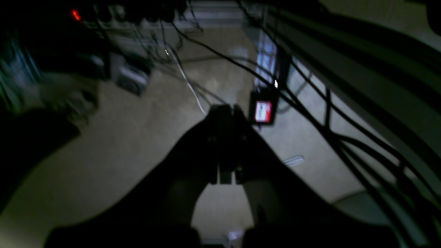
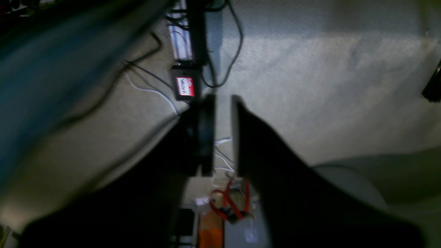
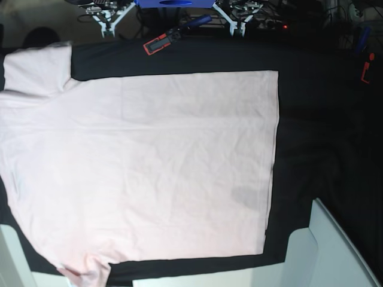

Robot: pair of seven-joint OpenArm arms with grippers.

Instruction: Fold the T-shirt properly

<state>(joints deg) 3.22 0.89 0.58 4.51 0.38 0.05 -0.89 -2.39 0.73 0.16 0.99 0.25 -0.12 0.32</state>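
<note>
Currently the pale pink T-shirt (image 3: 143, 167) lies spread flat, plain side up, on the black table cloth (image 3: 323, 131), collar end toward the base view's left edge and hem toward the right. No fold has been made.

Both wrist cameras look down at the carpeted floor, so neither arm is over the garment. The left gripper (image 1: 225, 113) is clenched on nothing. The right gripper (image 2: 223, 103) stands with its jaws slightly parted, also empty.

Recommended procedure: bring each gripper to a hem corner, pinch both layers together, and lift evenly so the cloth carries over without dragging.

Clearance: a red-and-black handheld device (image 3: 158, 43) lies on the table cloth beyond the shirt's far edge, and a red clip (image 3: 366, 70) sits well off to the right. Neither touches the shirt.
</note>
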